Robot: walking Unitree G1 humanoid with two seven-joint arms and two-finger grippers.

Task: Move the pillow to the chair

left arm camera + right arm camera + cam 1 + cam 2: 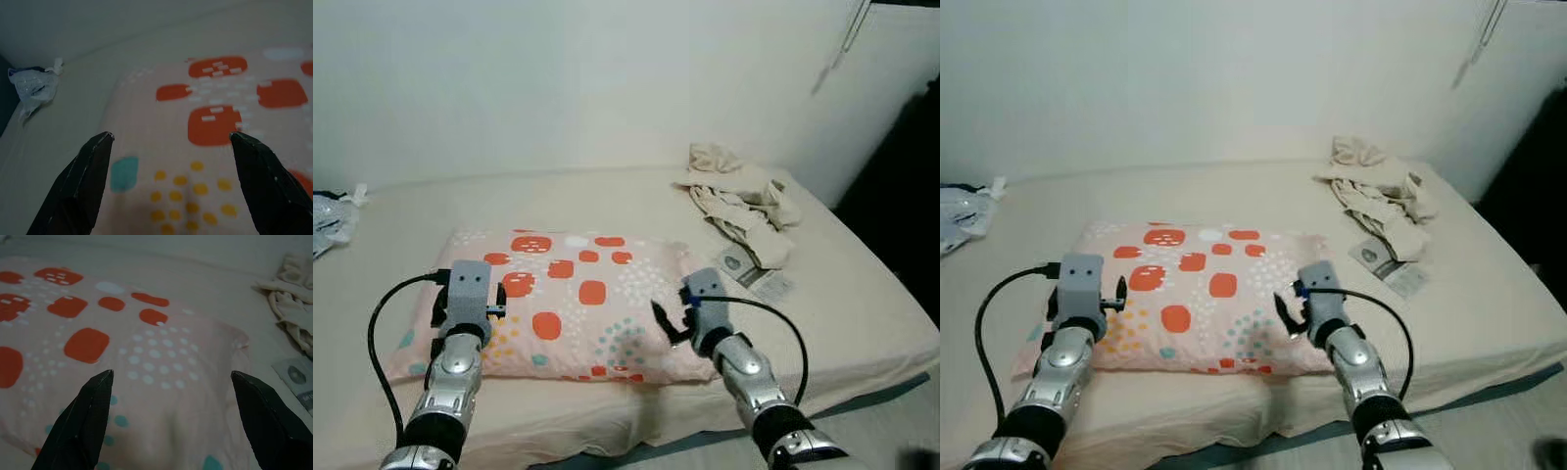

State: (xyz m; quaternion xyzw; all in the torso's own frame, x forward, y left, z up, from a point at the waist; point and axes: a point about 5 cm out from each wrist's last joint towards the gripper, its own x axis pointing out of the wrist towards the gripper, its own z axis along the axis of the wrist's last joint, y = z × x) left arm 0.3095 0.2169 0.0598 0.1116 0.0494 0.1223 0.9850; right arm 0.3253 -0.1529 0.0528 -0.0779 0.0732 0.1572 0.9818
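Nearest, the left gripper (168, 139) and right gripper (171, 377) hover spread wide over the near left and near right ends of the patterned pillow (570, 299), which lies flat on the beige bed (862, 294); farther right sit papers (756, 273), then crumpled cloth (744, 196), with a plastic bag (331, 217) far left

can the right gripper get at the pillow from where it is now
Probably yes. The right gripper hangs open just over the near right part of the patterned pillow, with nothing between them; the crumpled cloths lie further back on the bed.
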